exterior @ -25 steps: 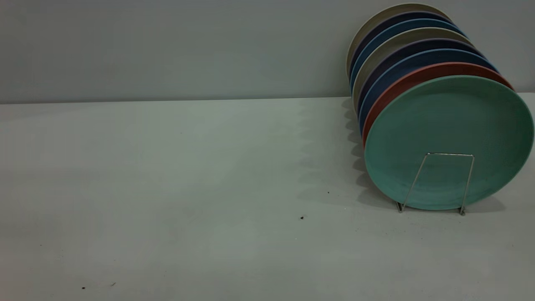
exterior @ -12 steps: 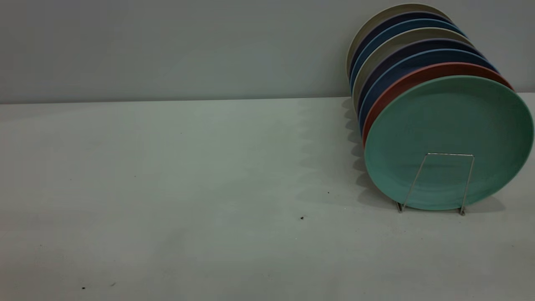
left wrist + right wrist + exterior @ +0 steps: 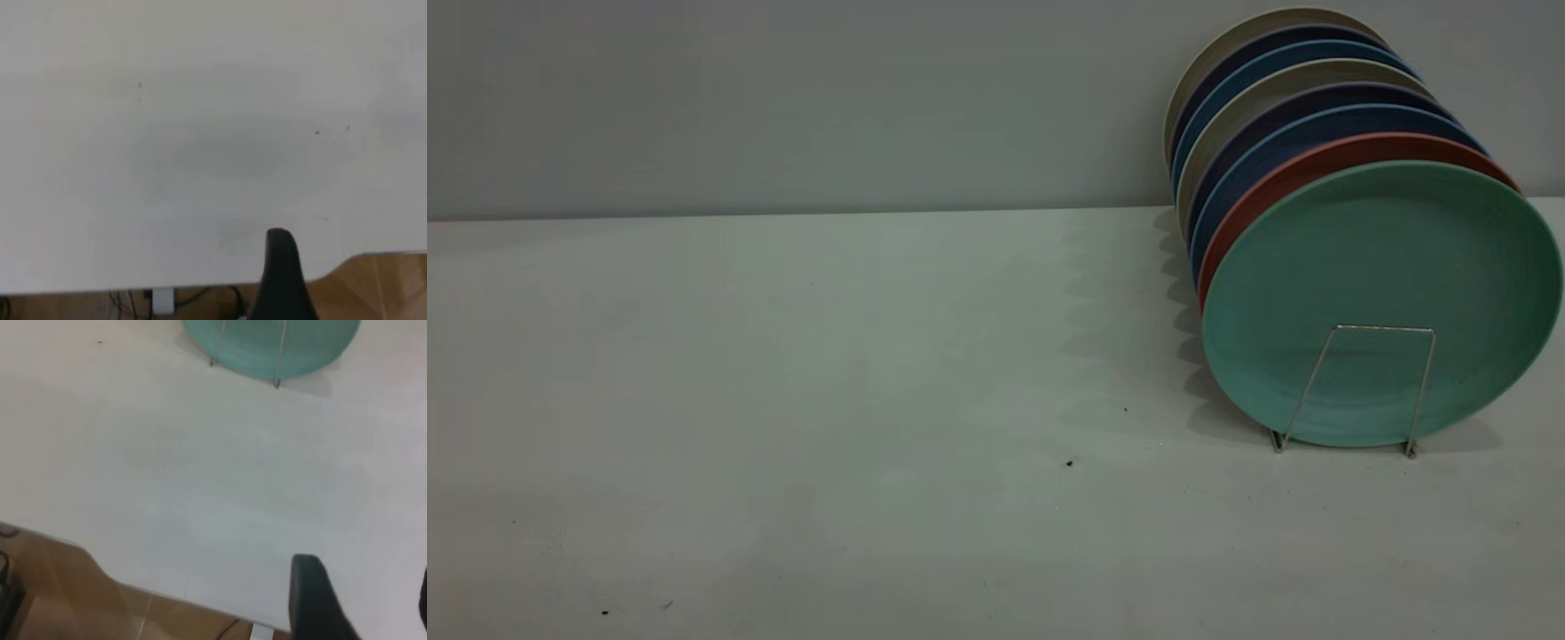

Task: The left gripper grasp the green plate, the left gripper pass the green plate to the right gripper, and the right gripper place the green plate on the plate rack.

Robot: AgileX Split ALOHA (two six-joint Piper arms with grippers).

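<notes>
White-grey tabletop point(image 3: 783, 356) runs pretty much wall to wall, with a plain pale wall point(image 3: 783, 98) behind it. Out at 9 o'clock it's just matte surface, then a couple of tiny dark specks point(image 3: 1069, 463) at about 6 o'clock from the middle.

Neither arm shows from out front. The left gripper point(image 3: 283, 267) only turns up on its own wrist camera, hanging over the table's edge with wooden floor point(image 3: 387, 280) below. It's wide open. The right gripper point(image 3: 363, 577) also sits over the table edge, jaws partly open with nothing in them, well apart from the plates.

Over at 3 o'clock, the plate rack point(image 3: 1371, 329) is full. The green plate point(image 3: 1378, 258) stands on edge in the front slot, leaning back a little, with one silver wire loop upright in front of its lower half. Right behind it is a salmon-pink plate point(image 3: 1316, 160), then blue plates point(image 3: 1280, 142) and beige plates point(image 3: 1263, 27) trailing back toward 1 o'clock. Their shadows fall on the table just left of the row.
</notes>
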